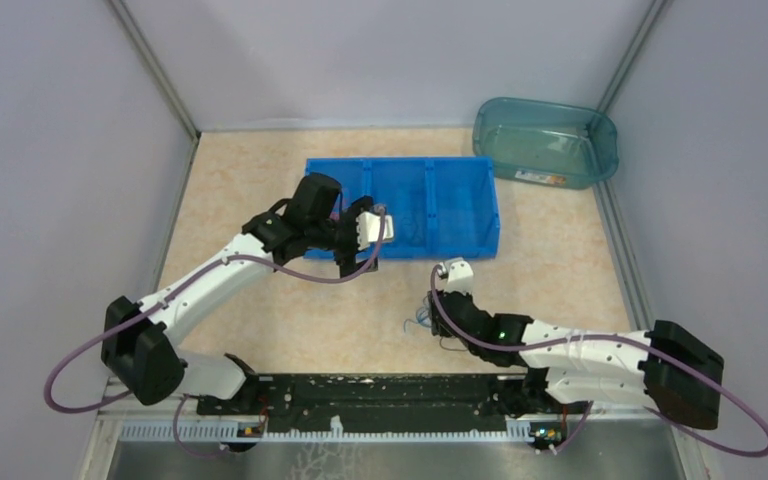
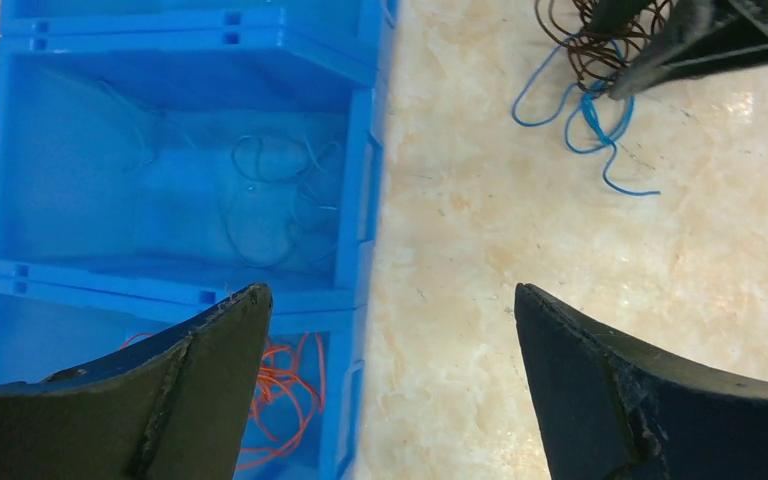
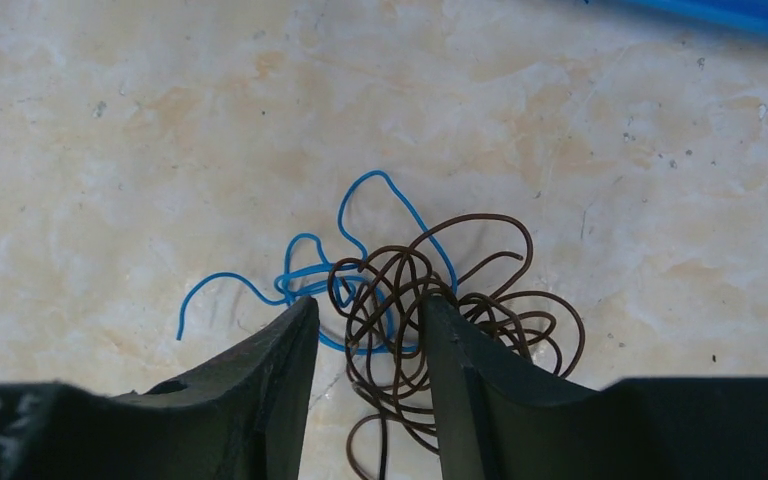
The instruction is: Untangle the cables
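Seen from above, the left gripper (image 1: pixel 368 232) hangs over the near-left corner of the blue divided tray (image 1: pixel 460 200). Only its wrist camera shows the jaws spread wide with nothing between them. That camera also shows what lies in the tray: loose blue cables (image 2: pixel 270 190) in one compartment and orange cables (image 2: pixel 282 378) in the next.

Further right, on the table (image 1: pixel 260 310), the right gripper (image 3: pixel 368 300) stands over a small tangle of brown and blue cables (image 3: pixel 400 290). Its wrist view shows the fingers partly apart, one either side of the loops and not pinching them. The overhead view shows too little of this.

A teal tub (image 1: pixel 580 150) sits in the far right corner. The tabletop is beige and marbled, and pale grey walls (image 1: pixel 50 150) enclose it.
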`<state>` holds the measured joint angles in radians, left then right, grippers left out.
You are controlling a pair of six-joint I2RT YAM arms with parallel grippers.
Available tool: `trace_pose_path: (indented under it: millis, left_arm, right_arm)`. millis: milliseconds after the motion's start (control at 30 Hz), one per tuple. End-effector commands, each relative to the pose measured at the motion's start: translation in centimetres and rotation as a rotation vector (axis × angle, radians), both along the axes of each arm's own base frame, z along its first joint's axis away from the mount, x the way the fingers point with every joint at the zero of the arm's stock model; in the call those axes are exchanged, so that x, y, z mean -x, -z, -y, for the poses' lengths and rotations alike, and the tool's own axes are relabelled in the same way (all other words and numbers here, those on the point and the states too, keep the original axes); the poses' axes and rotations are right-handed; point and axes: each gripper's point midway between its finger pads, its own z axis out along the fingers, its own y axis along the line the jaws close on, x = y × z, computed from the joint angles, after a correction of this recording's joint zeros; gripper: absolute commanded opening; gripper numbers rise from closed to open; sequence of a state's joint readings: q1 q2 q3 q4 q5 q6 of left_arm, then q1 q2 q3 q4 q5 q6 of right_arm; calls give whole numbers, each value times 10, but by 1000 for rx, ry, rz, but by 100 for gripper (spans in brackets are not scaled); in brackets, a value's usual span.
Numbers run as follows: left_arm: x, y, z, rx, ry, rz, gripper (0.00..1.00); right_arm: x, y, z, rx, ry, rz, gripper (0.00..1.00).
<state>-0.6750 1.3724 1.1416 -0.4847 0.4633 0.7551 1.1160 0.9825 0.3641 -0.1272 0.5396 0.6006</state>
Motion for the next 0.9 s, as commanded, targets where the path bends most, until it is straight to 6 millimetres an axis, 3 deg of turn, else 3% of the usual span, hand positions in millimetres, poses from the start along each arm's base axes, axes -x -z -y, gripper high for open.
trace_pose_path:
  millis: [0, 133, 267, 400, 533, 700, 867]
  left_arm:
    - [21, -4, 3, 5, 88, 32, 95]
    - [31, 0, 6, -5, 126, 40, 91]
    - [45, 3, 12, 1, 173, 23, 88]
    - [66, 9, 21, 17, 197, -45, 87]
    - [91, 28, 27, -5, 229, -119, 84]
    - [118, 64, 30, -82, 306, -131, 81]
    - [120, 86, 41, -112, 299, -106, 75]
  right_arm:
    - [-11, -1, 0, -27, 60, 37, 40]
    - [-13, 4, 8, -56, 110, 38, 20]
    - [-14, -7, 4, -155, 110, 65, 0]
    - [-12, -40, -12, -360, 52, 136, 0]
    - [-13, -67, -7, -489, 76, 193, 0]
    - [-15, -70, 8, -465, 129, 200, 0]
    - [-20, -77, 25, -465, 222, 216, 0]
